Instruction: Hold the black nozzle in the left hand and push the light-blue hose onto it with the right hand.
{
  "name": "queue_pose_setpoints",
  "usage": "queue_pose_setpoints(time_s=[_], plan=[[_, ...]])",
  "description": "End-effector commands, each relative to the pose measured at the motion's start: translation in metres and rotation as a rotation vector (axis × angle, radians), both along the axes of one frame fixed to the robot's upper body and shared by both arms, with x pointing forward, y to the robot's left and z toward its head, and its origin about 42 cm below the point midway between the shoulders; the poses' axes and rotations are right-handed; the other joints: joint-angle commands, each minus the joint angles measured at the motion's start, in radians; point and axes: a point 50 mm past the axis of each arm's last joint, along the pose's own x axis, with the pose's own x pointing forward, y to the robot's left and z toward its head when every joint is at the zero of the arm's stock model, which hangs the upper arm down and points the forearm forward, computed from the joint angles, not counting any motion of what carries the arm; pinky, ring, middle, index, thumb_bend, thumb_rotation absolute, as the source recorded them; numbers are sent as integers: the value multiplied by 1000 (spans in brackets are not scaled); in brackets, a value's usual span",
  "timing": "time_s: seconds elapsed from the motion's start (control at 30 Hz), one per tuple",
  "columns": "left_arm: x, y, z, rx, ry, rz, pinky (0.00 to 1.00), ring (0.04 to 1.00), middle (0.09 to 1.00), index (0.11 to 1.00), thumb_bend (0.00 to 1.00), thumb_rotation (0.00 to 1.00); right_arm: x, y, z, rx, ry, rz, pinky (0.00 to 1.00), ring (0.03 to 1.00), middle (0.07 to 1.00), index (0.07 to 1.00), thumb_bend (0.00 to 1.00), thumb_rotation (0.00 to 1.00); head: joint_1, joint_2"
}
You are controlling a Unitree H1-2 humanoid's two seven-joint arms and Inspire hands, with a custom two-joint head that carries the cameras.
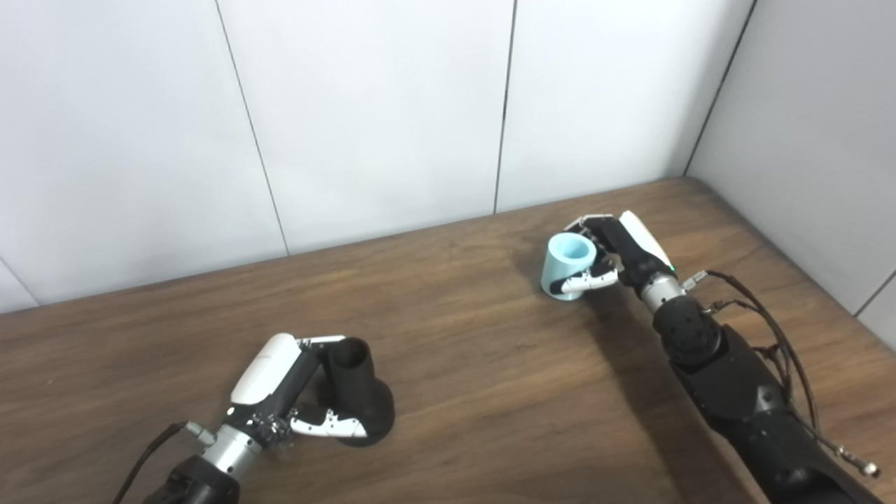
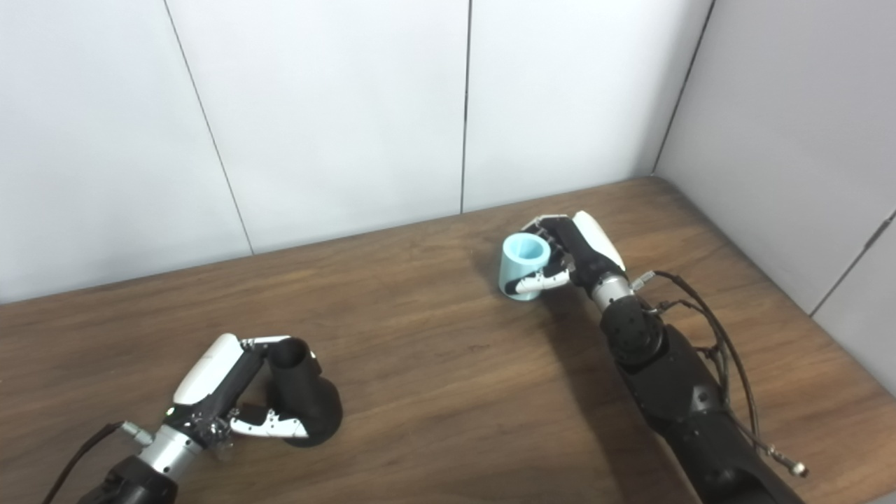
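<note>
Your left robot hand is wrapped around the black nozzle, which stands on the wooden surface near you. Well apart, your right robot hand is closed around the light-blue hose, upright toward the far right.

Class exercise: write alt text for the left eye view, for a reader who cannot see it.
Two robot hands grip parts on a wooden table: the left robot hand holds a black nozzle near the front, and the right robot hand holds a light-blue hose farther back. The parts are well apart, with white wall panels behind.
</note>
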Motion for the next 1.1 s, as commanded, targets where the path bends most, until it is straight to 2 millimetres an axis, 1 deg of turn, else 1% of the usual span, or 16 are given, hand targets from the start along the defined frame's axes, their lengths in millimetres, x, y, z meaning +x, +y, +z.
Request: queue_pose_setpoints(time_s=[0.0,0.07,0.2,0.4,0.53,0.63,0.73,0.97,1.07], plan=[[-43,20,-67,184,208,7,388,426,496,510,503,0,8,16,53,-23,-144,53,352,380,472,556,510,0,34,7],[-43,14,-66,188,209,7,379,422,497,512,503,0,5,29,67,3,-179,119,353,384,473,555,510,0,80,13],[-41,5,-67,183,206,7,357,411,499,518,502,0,1,54,90,45,-219,224,341,395,472,546,512,0,139,18],[-39,-3,-65,186,195,2,354,406,493,525,501,0,-2,77,111,65,-252,328,348,404,486,534,515,0,180,27],[-38,-7,-66,183,201,8,356,411,494,520,502,0,-3,94,127,8,-261,395,353,417,471,528,517,0,195,32],[-39,-10,-67,181,199,5,368,418,492,516,503,0,-8,112,141,-37,-254,433,332,409,475,531,516,0,204,35],[-38,-13,-66,182,206,4,384,425,493,512,503,0,-13,134,154,-85,-231,498,336,410,475,531,515,0,221,42],[-37,-19,-67,169,200,-2,380,428,494,508,504,0,-13,168,162,-132,-222,627,314,405,471,534,514,0,230,47],[-37,-21,-67,166,201,-2,377,425,494,511,504,0,-13,177,163,-150,-223,657,299,399,468,535,514,0,234,49]])
